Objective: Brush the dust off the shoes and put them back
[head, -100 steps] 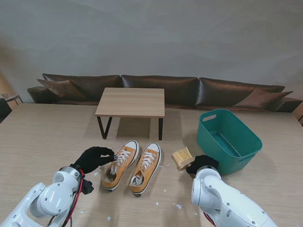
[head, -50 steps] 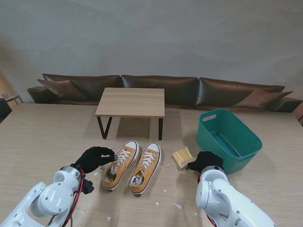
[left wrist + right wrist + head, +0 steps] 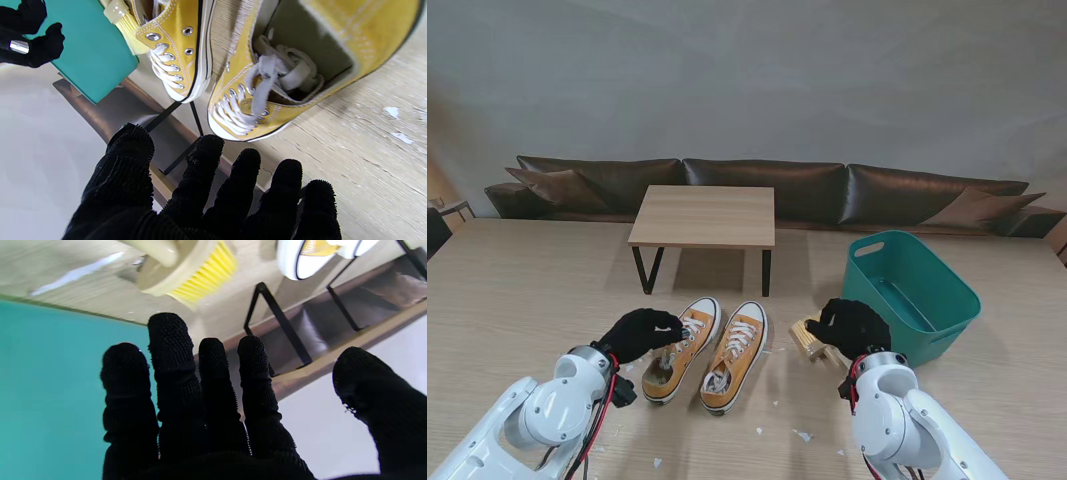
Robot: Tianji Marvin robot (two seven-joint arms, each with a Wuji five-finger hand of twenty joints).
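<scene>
Two yellow sneakers stand side by side on the table, the left shoe [image 3: 681,349] and the right shoe [image 3: 735,356], toes pointing away from me. My left hand [image 3: 640,332] in its black glove hovers at the left shoe's outer side, fingers spread, holding nothing; the left wrist view shows that shoe [image 3: 283,73] just beyond the fingertips [image 3: 247,160]. A wooden brush [image 3: 811,335] with yellow bristles lies right of the shoes. My right hand [image 3: 852,325] hangs over its handle end, open, and the right wrist view has the brush [image 3: 186,270] past the fingers [image 3: 173,350].
A teal plastic tub [image 3: 909,295] stands at the right, close to my right hand. A small wooden bench [image 3: 704,217] with black legs sits behind the shoes, a brown sofa [image 3: 767,190] beyond it. White scraps [image 3: 802,435] litter the table near me.
My right hand has risen, now over the brush's handle end. My left hand has shifted slightly toward the left shoe.
</scene>
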